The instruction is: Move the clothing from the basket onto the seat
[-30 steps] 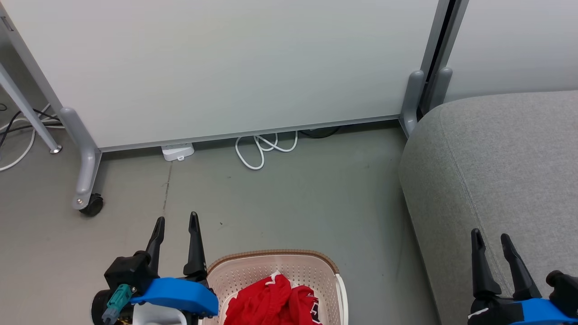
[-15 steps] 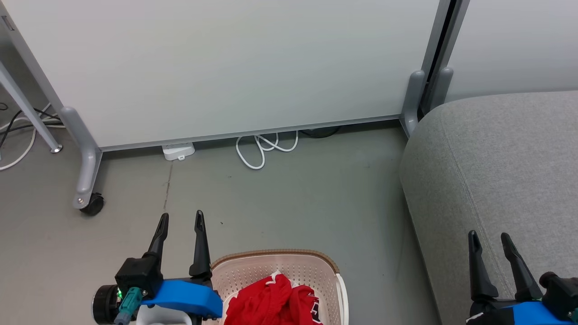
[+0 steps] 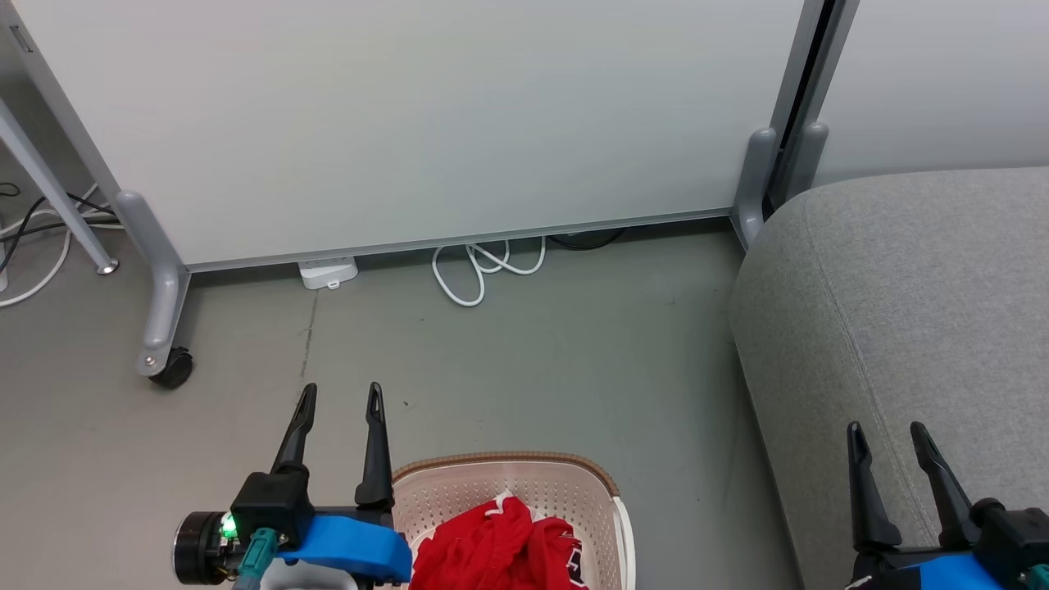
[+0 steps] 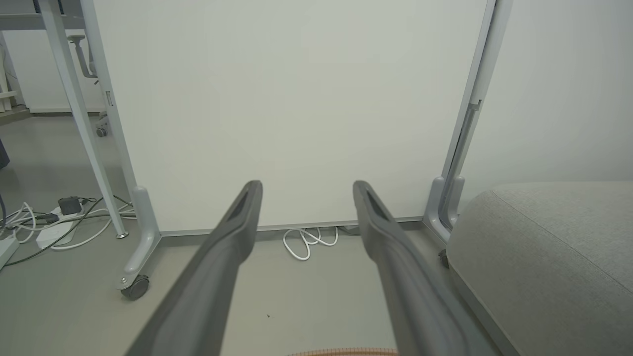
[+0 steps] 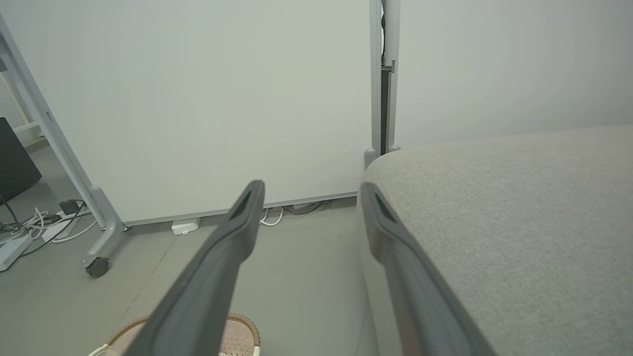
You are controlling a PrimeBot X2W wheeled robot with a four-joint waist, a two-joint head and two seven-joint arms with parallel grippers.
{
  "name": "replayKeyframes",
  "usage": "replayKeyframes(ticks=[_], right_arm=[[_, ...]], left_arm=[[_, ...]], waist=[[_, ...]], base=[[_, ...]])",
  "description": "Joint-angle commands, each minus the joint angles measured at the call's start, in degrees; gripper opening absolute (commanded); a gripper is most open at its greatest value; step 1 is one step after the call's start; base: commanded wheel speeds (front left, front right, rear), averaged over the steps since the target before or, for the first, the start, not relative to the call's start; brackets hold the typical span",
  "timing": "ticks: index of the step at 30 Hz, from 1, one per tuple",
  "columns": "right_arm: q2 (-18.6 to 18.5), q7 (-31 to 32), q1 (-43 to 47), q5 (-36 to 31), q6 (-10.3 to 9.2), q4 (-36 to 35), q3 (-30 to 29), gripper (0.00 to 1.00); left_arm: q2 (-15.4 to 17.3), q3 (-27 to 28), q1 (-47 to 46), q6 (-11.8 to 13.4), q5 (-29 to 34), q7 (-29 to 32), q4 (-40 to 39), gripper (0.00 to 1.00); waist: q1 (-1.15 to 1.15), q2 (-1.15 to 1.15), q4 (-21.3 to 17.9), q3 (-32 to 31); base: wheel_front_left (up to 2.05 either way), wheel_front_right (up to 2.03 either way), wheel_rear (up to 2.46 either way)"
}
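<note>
The red clothing (image 3: 500, 545) lies heaped in the basket (image 3: 508, 459), just right of the left gripper (image 3: 342, 389) and behind its fingertips, its fingers spread wide and empty, while the right gripper (image 3: 887, 430), equally spread and empty, hovers by the grey seat (image 3: 901, 287).

Each blue wrist shell (image 3: 348, 551) bears 2 long black tapered fingers (image 3: 376, 447); the left has a green light (image 3: 229, 527).
</note>
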Motion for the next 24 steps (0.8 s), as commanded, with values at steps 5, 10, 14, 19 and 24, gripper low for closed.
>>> replayKeyframes(ticks=[5,10,14,19,24], right_arm=[[-0.34,-0.94,0.94,-2.8,0.14,-0.38,0.08,1.0],[-0.35,-1.42,1.05,-4.59,0.14,-0.53,0.03,1.0],[-0.35,-1.41,0.87,-4.28,0.14,-0.51,-0.1,1.0],[-0.34,-1.41,0.92,-4.08,0.14,-0.6,-0.13,1.0],[-0.34,-1.41,0.86,-4.1,0.14,-0.7,-0.15,1.0]], left_arm=[[-0.1,-0.26,0.02,-0.09,3.04,-1.09,0.17,1.0],[-0.24,-0.3,0.01,-0.01,4.7,-1.49,0.51,1.0],[-0.33,0.08,-0.12,-0.15,4.17,-1.45,0.66,1.0],[-0.38,0.26,-0.34,-0.31,3.98,-1.45,0.82,1.0],[-0.43,0.25,-0.3,-0.33,3.84,-1.45,1.0,1.0]], waist=[[0.0,0.0,0.03,0.04],[0.0,0.0,0.02,0.1],[0.0,0.0,0.02,0.24],[0.0,0.0,0.11,0.36],[0.0,0.0,0.11,0.27]], base=[[0.0,0.0,0.0],[0.0,0.0,0.0],[0.0,0.0,0.0],[0.0,0.0,0.0],[0.0,0.0,0.0]])
